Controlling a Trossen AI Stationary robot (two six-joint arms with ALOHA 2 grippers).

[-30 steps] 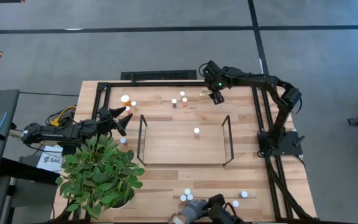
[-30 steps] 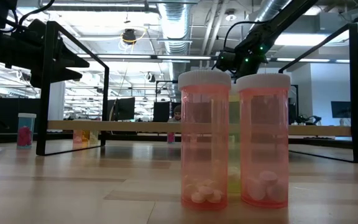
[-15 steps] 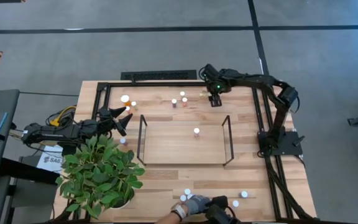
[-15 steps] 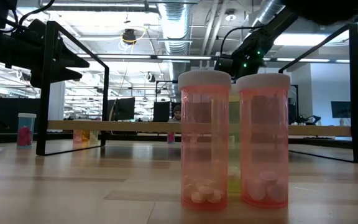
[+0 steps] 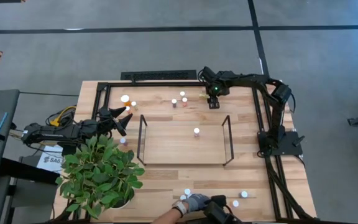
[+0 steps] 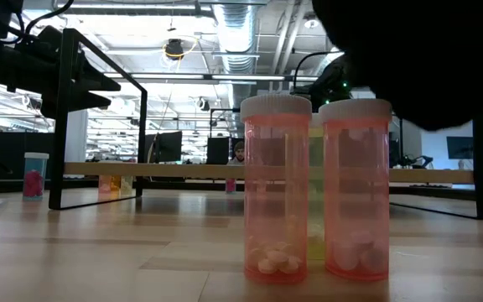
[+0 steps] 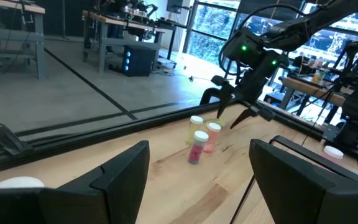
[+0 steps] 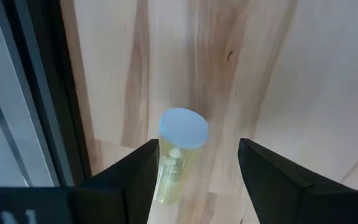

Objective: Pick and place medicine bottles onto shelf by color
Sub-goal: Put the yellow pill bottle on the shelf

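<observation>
My right gripper [image 5: 213, 101] is open near the table's far edge, pointing down. A small yellowish bottle with a white cap [image 8: 182, 129] lies on its side on the table between its fingers, close to one finger [image 8: 143, 171]; I cannot tell if they touch. My left gripper [image 5: 122, 118] is open and empty at the table's left, beside the plant. The shelf [image 5: 185, 146] lies mid-table between two black wire ends, with one white-capped bottle [image 5: 196, 131] standing on it. Three small bottles [image 5: 182, 98] stand left of my right gripper; they also show in the left wrist view [image 7: 199, 140].
A large potted plant [image 5: 101, 174] fills the near left. A wide white cap [image 5: 125, 98] and small bottles [image 5: 133, 104] stand at far left. Several bottles [image 5: 185, 195] stand at the near edge, two orange ones [image 6: 277, 189] close in the low view. A person's gloved hand [image 5: 196, 201] is there.
My right gripper has moved a little down, toward the yellowish bottle. At the near edge the person's hand has shifted, and a dark shape now covers the upper right of the low view.
</observation>
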